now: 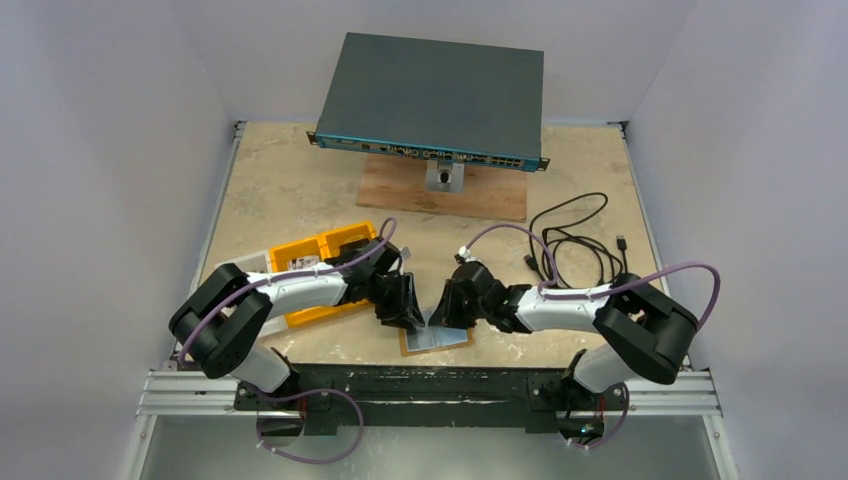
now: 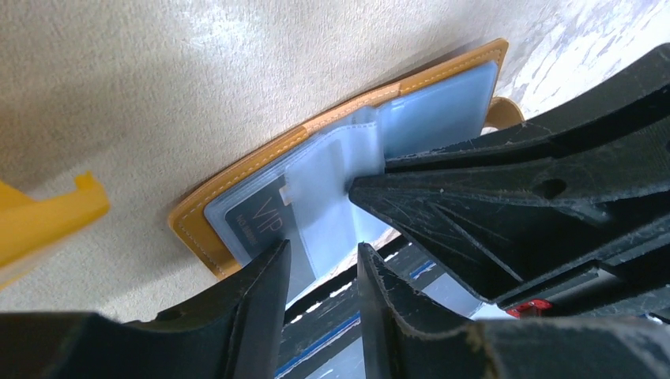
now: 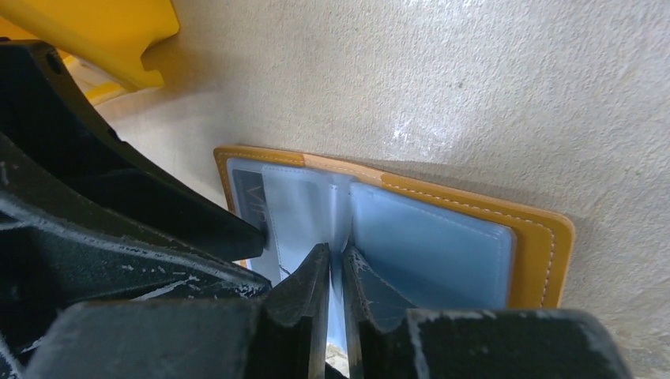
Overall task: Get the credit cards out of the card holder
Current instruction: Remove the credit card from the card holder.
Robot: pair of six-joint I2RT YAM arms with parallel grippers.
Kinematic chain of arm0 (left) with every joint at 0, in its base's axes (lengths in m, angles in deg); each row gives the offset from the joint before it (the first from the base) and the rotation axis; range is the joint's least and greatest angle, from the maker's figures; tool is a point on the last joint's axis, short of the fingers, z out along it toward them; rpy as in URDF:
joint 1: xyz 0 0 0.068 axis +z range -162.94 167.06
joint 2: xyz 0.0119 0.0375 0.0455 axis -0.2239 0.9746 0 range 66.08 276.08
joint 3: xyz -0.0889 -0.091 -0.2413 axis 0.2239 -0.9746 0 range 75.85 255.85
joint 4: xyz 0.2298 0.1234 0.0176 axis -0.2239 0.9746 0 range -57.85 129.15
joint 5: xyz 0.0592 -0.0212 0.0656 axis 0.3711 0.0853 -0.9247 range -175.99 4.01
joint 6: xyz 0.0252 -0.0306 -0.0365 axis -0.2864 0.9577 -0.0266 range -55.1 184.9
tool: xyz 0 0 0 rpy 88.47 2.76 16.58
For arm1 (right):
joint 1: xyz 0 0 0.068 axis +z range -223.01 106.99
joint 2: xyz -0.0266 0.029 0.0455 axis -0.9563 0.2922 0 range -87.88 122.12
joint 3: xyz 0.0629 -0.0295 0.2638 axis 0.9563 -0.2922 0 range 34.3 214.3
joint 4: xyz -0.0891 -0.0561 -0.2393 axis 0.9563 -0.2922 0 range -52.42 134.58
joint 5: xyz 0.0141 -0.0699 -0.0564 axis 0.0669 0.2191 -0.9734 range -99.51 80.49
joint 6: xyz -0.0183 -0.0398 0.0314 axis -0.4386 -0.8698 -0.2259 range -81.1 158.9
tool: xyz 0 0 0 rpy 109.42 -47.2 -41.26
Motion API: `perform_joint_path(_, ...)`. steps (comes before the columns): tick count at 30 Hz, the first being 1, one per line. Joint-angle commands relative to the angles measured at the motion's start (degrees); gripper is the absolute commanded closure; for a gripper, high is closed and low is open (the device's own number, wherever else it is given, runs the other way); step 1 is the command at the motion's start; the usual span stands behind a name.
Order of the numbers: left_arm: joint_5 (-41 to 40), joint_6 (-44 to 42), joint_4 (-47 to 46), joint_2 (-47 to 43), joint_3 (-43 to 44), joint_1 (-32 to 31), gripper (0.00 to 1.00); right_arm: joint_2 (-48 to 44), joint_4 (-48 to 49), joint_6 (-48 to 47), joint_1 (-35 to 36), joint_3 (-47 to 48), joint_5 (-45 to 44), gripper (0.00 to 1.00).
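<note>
Two-handedly working at the card holder (image 1: 437, 340) (image 2: 237, 170) (image 3: 537, 245), lying open and flat on the table (image 1: 300, 190) by its near edge, just right of the yellow tray (image 1: 310, 262). Pinching a clear sleeve (image 3: 336, 221) at the holder's fold with the right gripper (image 1: 450, 305) (image 3: 336, 257), closed almost fully on it. Straddling a neighbouring sleeve edge with the left gripper (image 1: 405, 305) (image 2: 324, 253), standing partly open, not clamping. Keeping a grey credit card (image 2: 257, 221) marked VIP tucked inside the holder's end sleeve.

The tan-orange card holder (image 3: 543, 237) lay open and flat, its see-through pockets showing. A grey card (image 2: 254, 225) marked VIP sat tucked inside one pocket.
</note>
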Motion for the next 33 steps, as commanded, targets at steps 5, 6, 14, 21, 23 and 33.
perform_joint_path(5, -4.42, 0.0, 0.05, 2.33, -0.75, -0.41, 0.69, -3.88, -4.83, -0.16, -0.19, -1.57, -0.48, 0.79)
perform_joint_path(6, -4.49, -0.02, 0.08, 2.32, -0.68, -0.39, 0.7, -4.31, -5.17, -0.16, -0.2, -1.4, -0.74, 0.79)
perform_joint_path(14, -4.34, -0.34, 0.21, 2.42, -0.08, -0.94, 0.76, -4.66, -6.46, -0.96, -0.21, -0.52, -1.44, 0.83)
perform_joint_path(21, -5.44, -0.08, 1.0, 3.0, 0.49, -2.08, 0.8, -6.39, -10.47, -1.49, -0.19, 0.36, -3.42, 0.88)
perform_joint_path(23, -5.77, -0.04, 1.21, 3.03, 0.55, -2.14, 0.8, -7.38, -11.45, -1.52, -0.25, 0.55, -3.91, 0.87)
perform_joint_path(33, -7.14, -0.67, 3.04, 3.02, 1.61, -2.28, 0.81, -7.93, -12.73, -2.18, -0.19, 0.68, -4.34, 0.82)
